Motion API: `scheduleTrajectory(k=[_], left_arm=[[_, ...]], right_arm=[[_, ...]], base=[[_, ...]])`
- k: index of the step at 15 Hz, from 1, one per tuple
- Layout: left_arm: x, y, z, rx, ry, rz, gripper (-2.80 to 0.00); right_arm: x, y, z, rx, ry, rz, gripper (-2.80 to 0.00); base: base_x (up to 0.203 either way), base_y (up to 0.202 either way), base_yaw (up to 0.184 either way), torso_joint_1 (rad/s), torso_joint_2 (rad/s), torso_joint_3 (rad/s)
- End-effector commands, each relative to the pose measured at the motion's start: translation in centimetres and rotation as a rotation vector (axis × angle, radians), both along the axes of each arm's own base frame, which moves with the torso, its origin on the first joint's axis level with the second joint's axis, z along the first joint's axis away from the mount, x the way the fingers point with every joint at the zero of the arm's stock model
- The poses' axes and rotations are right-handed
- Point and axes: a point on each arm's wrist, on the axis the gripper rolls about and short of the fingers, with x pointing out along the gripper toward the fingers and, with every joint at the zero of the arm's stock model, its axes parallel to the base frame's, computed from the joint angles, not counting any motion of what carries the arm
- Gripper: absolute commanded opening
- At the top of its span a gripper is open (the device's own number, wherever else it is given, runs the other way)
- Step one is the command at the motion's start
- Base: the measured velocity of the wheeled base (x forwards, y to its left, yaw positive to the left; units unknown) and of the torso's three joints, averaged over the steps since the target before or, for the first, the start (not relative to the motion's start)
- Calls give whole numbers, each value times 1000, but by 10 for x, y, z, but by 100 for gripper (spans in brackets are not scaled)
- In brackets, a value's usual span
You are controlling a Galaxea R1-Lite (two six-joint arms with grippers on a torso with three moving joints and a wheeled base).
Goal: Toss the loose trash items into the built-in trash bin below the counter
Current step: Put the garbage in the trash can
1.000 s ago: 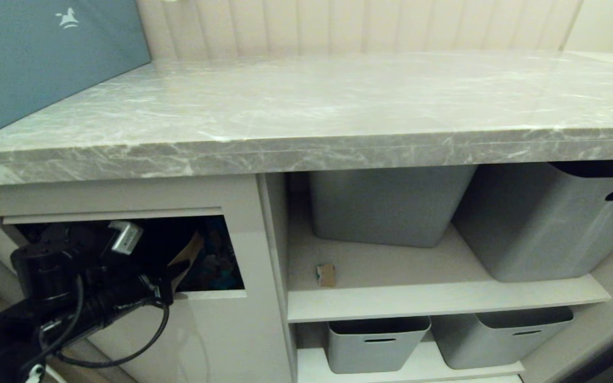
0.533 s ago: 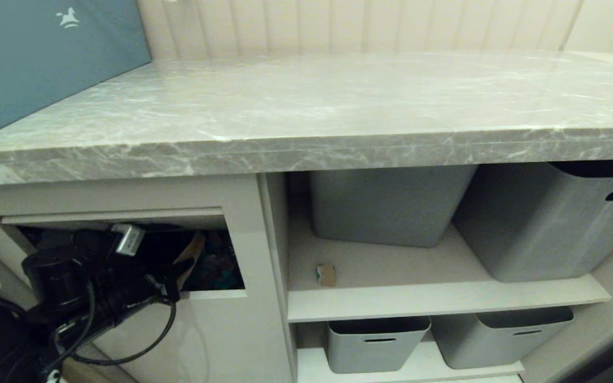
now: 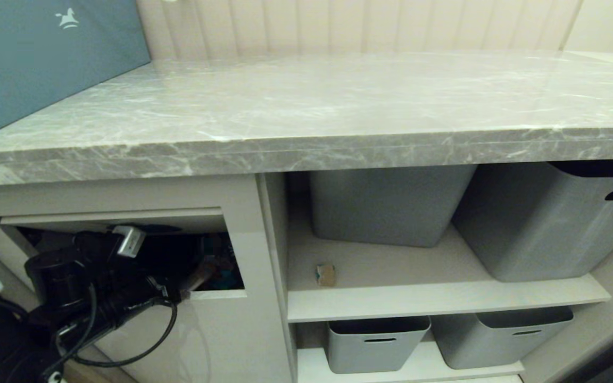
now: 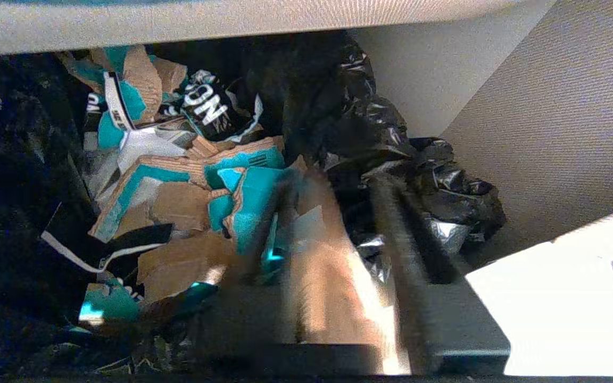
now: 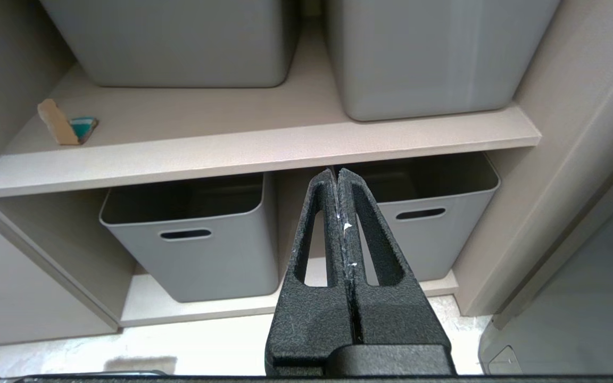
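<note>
My left arm [image 3: 99, 287] reaches into the built-in trash bin [image 3: 115, 217] below the counter [image 3: 306, 106], with the flap pushed inward. Inside, my left gripper [image 4: 333, 183] is open, its fingers [image 4: 402, 255] blurred and standing apart. A brown cardboard scrap [image 4: 328, 282] lies loose between them, and its end [image 3: 203, 274] shows low in the opening. Below it is a pile of torn cardboard with teal tape [image 4: 179, 202] on a black bag [image 4: 391, 143]. Another small scrap with teal tape [image 3: 326, 275] [image 5: 64, 125] lies on the middle shelf. My right gripper [image 5: 337, 173] hangs shut and empty, low before the shelves.
Two big grey tubs [image 3: 386, 205] [image 3: 546, 223] stand on the middle shelf [image 3: 434, 300], with two smaller ones [image 3: 375, 343] [image 3: 498, 335] below. A teal box [image 3: 35, 58] stands on the counter's left end. A beige divider [image 3: 272, 239] separates the bin from the shelves.
The left gripper has opened. The scrap that stood upright in the opening has dropped lower into the bin. The left arm has shifted slightly deeper; the right arm has not moved.
</note>
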Motion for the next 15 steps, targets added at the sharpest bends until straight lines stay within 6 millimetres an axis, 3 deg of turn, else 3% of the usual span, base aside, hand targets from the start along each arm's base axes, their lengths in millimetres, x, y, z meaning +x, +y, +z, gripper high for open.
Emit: scheduleTrajectory(k=[1, 7, 10, 13, 15], left_arm=[[-1, 0, 4, -3, -20, -1, 0], [-9, 0, 10, -1, -33, -5, 0], [-42, 0, 12, 4, -5, -14, 0], [-82, 3, 24, 3, -39, -16, 0], [-99, 5, 36, 1, -93, -14, 0]], right_arm=[[0, 0, 0, 0, 2, 1, -280], [0, 0, 0, 0, 4, -2, -280], [0, 0, 0, 0, 3, 0, -280], [0, 0, 0, 0, 3, -1, -280], [0, 0, 0, 0, 4, 0, -280]], base=[[0, 0, 0, 0, 0, 0], [0, 0, 0, 0, 0, 0], [0, 0, 0, 0, 0, 0], [0, 0, 0, 0, 0, 0], [0, 0, 0, 0, 0, 0]])
